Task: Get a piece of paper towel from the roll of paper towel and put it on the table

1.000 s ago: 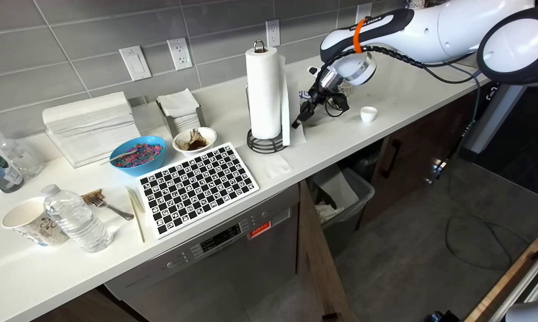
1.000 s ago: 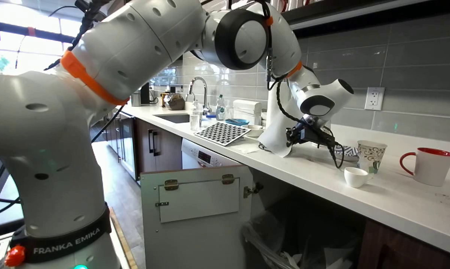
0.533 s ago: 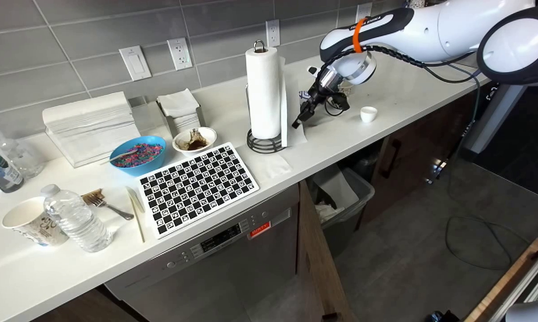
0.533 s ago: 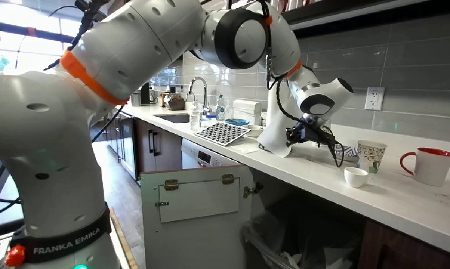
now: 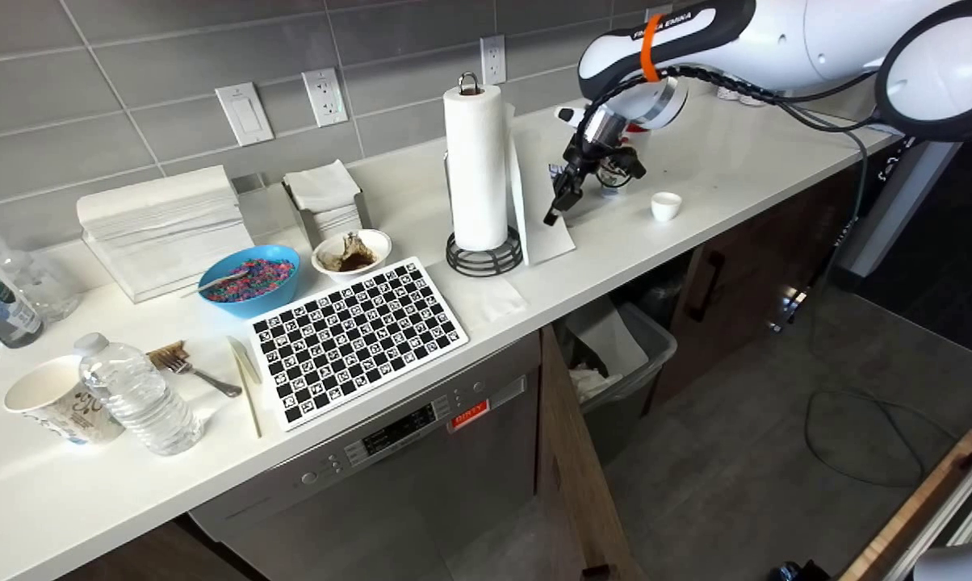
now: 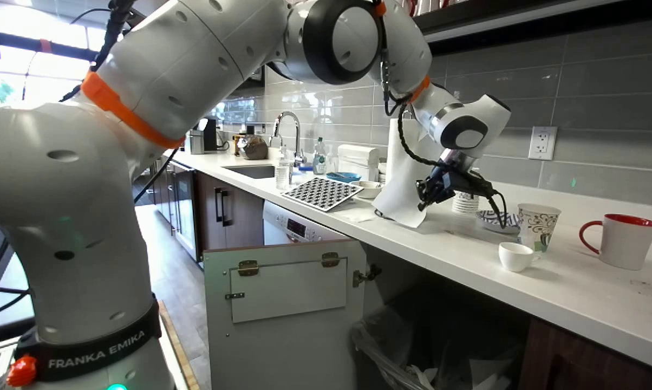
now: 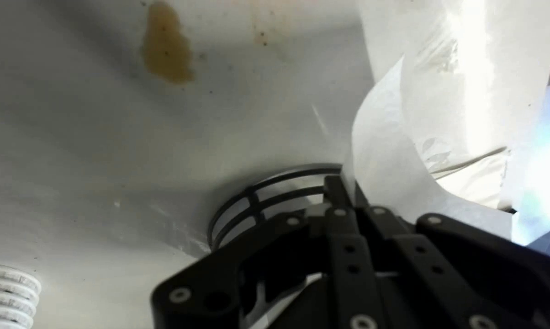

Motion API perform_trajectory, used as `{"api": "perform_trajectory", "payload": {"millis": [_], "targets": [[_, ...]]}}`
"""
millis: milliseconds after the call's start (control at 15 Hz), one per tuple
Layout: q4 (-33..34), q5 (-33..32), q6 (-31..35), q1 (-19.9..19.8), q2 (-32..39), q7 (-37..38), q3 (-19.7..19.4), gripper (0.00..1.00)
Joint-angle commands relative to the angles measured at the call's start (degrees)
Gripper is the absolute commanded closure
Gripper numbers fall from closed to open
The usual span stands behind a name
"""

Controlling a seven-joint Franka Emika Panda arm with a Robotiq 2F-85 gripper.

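A tall white paper-towel roll stands upright on a round black wire holder between the back and front edges of the long white smooth counter; the wide base probably steadies it against pulling. The black two-fingered gripper has its jaws pressed together, pinching a thin floppy white paper sheet, presumably to tear it free. The sheet hangs beside the roll, apparently not yet detached, a lower corner pointing toward the counter's front edge.

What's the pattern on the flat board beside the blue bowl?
The board has a black-and-white checkerboard pattern; it shows best in an exterior view.
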Motion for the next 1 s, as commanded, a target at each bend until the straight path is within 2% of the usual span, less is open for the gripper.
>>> {"api": "perform_trajectory", "payload": {"millis": [0, 400, 933], "targets": [[-0.81, -4.98, -2.77, 2.33, -3.21, 2.23, -3.17, 1.00], [-2.15, -13.50, -6.42, 5.27, -7.97, 3.66, -6.20, 1.00], [-4.13, -20.19, -9.61, 7.58, -13.78, 4.22, -8.03, 1.00]]}}
